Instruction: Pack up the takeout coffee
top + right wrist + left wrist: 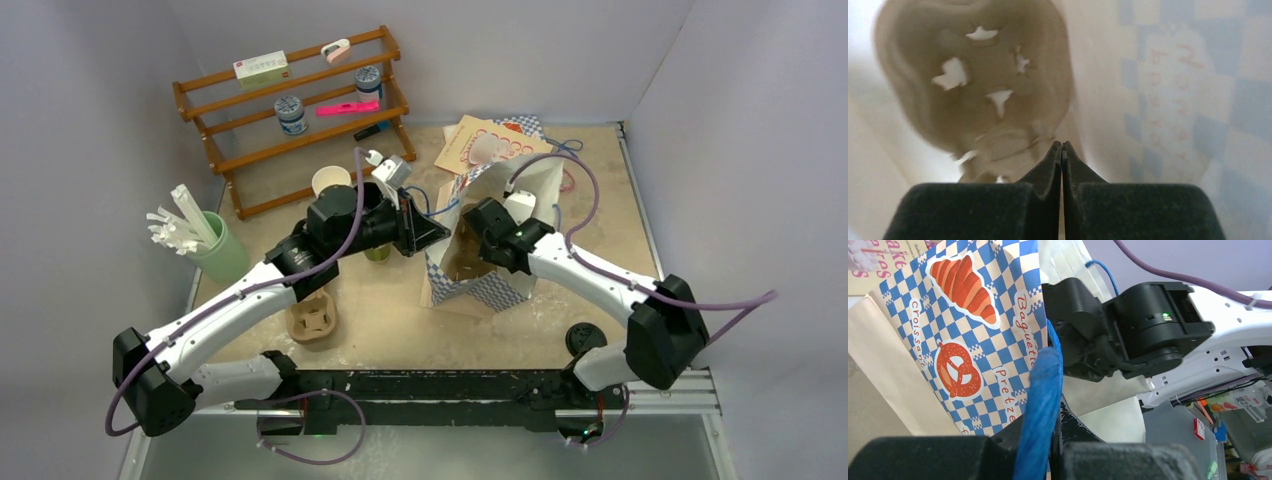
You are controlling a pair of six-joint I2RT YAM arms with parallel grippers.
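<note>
Both arms reach inward to the paper bag (490, 288). The left arm (240, 298) stretches from its base to the bag's left side, with the left gripper (1052, 412) clamped on the bag's blue handle (1044, 385). The right arm (590, 275) bends over the bag's right side, and the right gripper (1062, 146) dips inside the bag's mouth, its fingers pressed together.

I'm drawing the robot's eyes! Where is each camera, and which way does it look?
Top external: above and behind, looking down at the table; left arm and right arm meet at the checkered paper bag.
Left wrist: on the left arm, facing the bag's outside; left gripper pinches its blue handle, right arm beyond.
Right wrist: inside the bag, facing a pulp cup carrier; right gripper shut.
Shared: all three show the bag.
</note>
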